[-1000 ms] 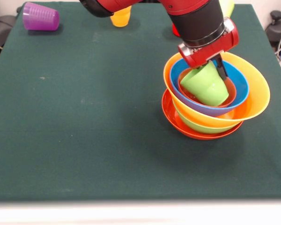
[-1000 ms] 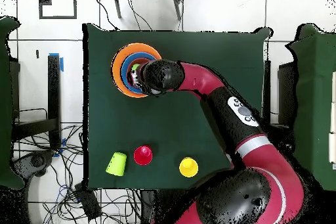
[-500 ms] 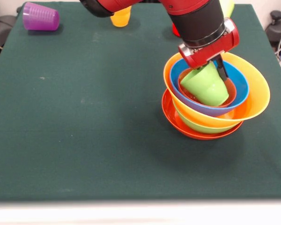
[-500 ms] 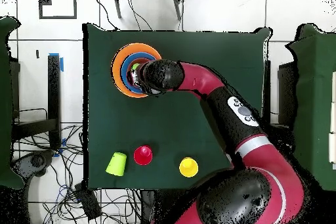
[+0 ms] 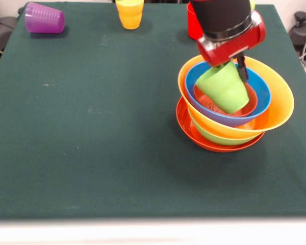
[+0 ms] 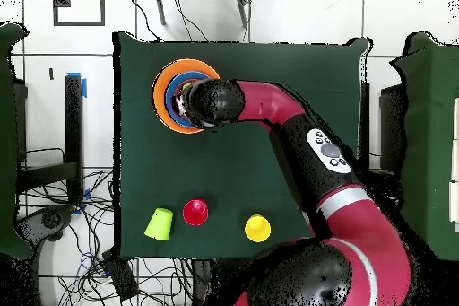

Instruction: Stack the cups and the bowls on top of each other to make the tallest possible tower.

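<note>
The tower of nested bowls stands right of centre: a wide red-orange bowl [image 5: 194, 133] at the bottom, then a green bowl [image 5: 218, 137], a large orange-yellow bowl [image 5: 278, 104], a blue bowl [image 5: 261, 97] and a small orange bowl [image 5: 251, 103]. My gripper [image 5: 230, 67] is shut on a light green cup [image 5: 223, 88], holding it tilted just over the small orange bowl. One black finger [image 5: 241, 72] shows against the cup's rim. From overhead the arm covers part of the tower [image 6: 167, 96].
At the far left corner a purple cup [image 5: 44, 18] lies on its side. A yellow cup [image 5: 129, 13] and a red cup [image 5: 193, 23] stand along the far edge. Overhead, a second light green cup [image 6: 160, 222] lies beside the red cup [image 6: 195, 212] and the yellow cup [image 6: 257, 228].
The gripper has shifted a little with the green cup, keeping it tilted over the small orange bowl. The upper arm has drawn back, uncovering the yellow cup.
</note>
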Action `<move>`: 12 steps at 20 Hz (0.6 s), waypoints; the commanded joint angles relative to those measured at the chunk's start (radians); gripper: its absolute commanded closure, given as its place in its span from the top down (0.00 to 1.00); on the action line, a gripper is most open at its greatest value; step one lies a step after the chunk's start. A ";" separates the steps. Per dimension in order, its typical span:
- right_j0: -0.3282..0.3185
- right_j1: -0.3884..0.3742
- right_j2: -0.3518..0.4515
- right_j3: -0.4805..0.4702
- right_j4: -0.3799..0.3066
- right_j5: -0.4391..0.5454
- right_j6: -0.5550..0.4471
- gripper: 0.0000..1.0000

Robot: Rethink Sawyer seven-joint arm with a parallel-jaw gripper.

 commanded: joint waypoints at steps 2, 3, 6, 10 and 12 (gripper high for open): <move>0.122 -0.160 -0.161 -0.075 -0.073 0.189 0.102 0.00; 0.133 -0.168 -0.177 -0.085 -0.070 0.211 0.111 0.00; 0.163 -0.178 -0.218 -0.114 -0.068 0.248 0.132 0.00; 0.221 -0.176 -0.304 -0.166 -0.081 0.302 0.205 0.00; 0.274 -0.179 -0.370 -0.191 -0.116 0.309 0.267 0.00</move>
